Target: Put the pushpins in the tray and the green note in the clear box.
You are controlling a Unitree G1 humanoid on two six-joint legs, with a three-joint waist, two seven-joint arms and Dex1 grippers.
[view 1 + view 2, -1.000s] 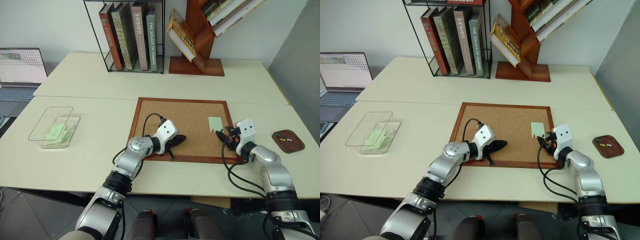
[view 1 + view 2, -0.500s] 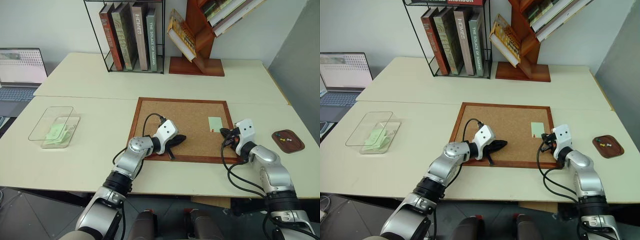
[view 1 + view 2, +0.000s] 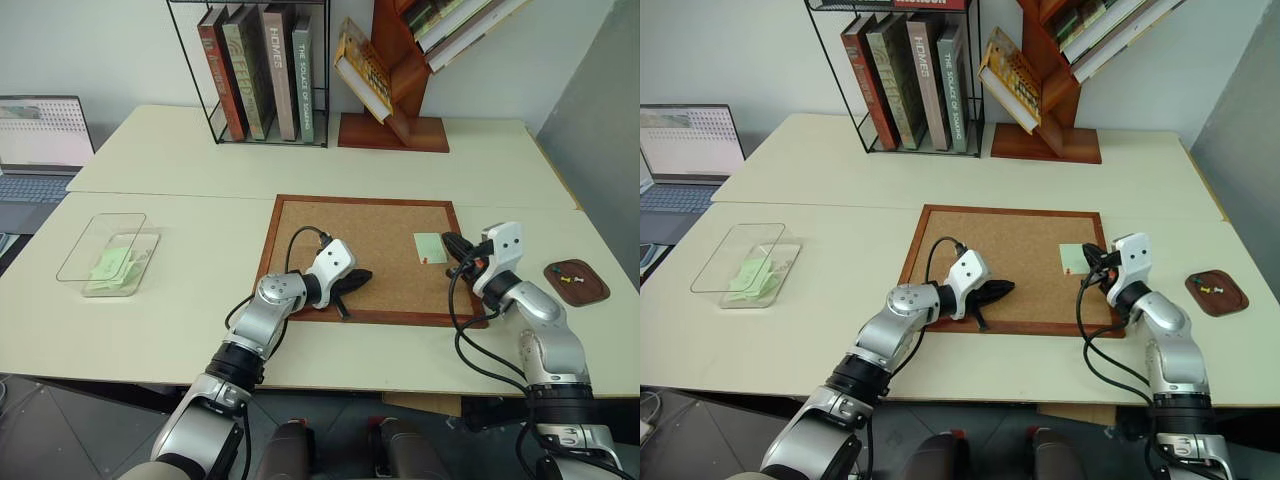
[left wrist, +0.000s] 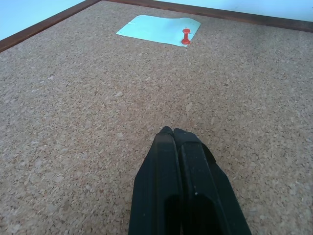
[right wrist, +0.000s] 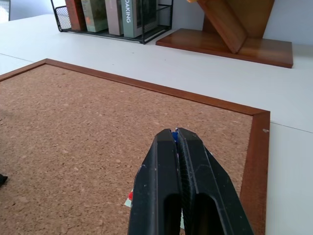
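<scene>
Inspected: pale cream bench point(image 3: 180, 300), matte and smooth, made of butted slabs with visible seams. Noted a corkboard point(image 3: 365, 235) lying flat at centre, speckled tan cork in a reddish-brown wooden frame. Found the green note point(image 3: 431, 247), a thin mint paper rectangle, on the cork near the right frame edge, fixed by a red pushpin point(image 4: 186, 36) with a waisted plastic head at one corner. Observed the right gripper point(image 3: 449, 244) just beside the note, jaws pressed together on a small blue pushpin point(image 5: 175, 136), only a sliver of it visible between the black tips. Observed the left gripper point(image 3: 362, 275) low over the cork at the lower middle of the board, jaws together, nothing between them. Recorded the tray point(image 3: 577, 282), a dark brown shallow rounded dish, at the bench's right edge, with a few pins in it, white and yellow heads among them. Recorded the clear box point(image 3: 108, 254), transparent plastic with rounded corners, at far left, well apart from the board, pale green paper inside. Logged upright books point(image 3: 260, 70) in a black wire rack behind, one spine lettered "HOMES". Logged a slanted wooden shelf point(image 3: 395, 75) beside it.
</scene>
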